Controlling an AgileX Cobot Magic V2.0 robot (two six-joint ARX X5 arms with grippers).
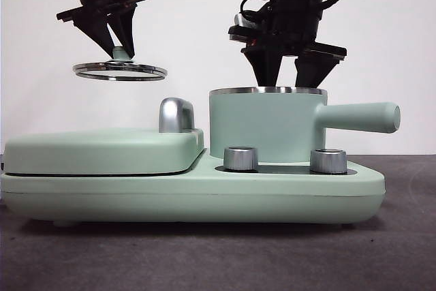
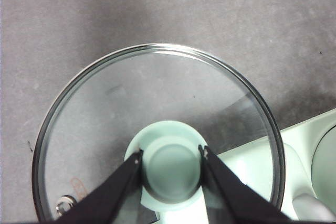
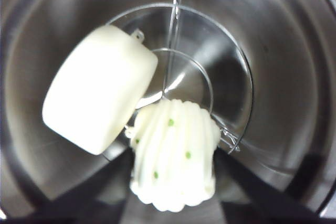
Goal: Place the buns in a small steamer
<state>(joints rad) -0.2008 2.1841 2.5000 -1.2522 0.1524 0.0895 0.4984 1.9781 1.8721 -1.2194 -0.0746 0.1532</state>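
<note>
Two buns lie inside the small steamer point(image 1: 267, 126), the mint-green pot at centre right of the front view, on a wire rack point(image 3: 231, 85) over its steel floor. Smooth oblong bun point(image 3: 100, 95), upper left of the right wrist frame, leans tilted on the rack; ridged bun point(image 3: 175, 153), flecked green, sits at lower centre, touching the first. Right hand point(image 1: 294, 67) hangs over the pot's rim at upper centre of the front view, its jaws standing wide to either side of the ridged bun, and whether they press it cannot be told. Left hand point(image 1: 120, 40), upper left of the front view, holds the glass lid point(image 2: 157, 129) by its green knob point(image 2: 170, 169), jaws closed on the knob's sides, level and well above the grey surface point(image 2: 157, 9) and the flat grill lid point(image 1: 102, 151). Judged properties: both buns look light, soft and easily dented, so any further hold belongs across the broad flanks with gentle force; the lid is stiff, breakable and smooth-rimmed, and the knob is its only sound place to grip
</note>
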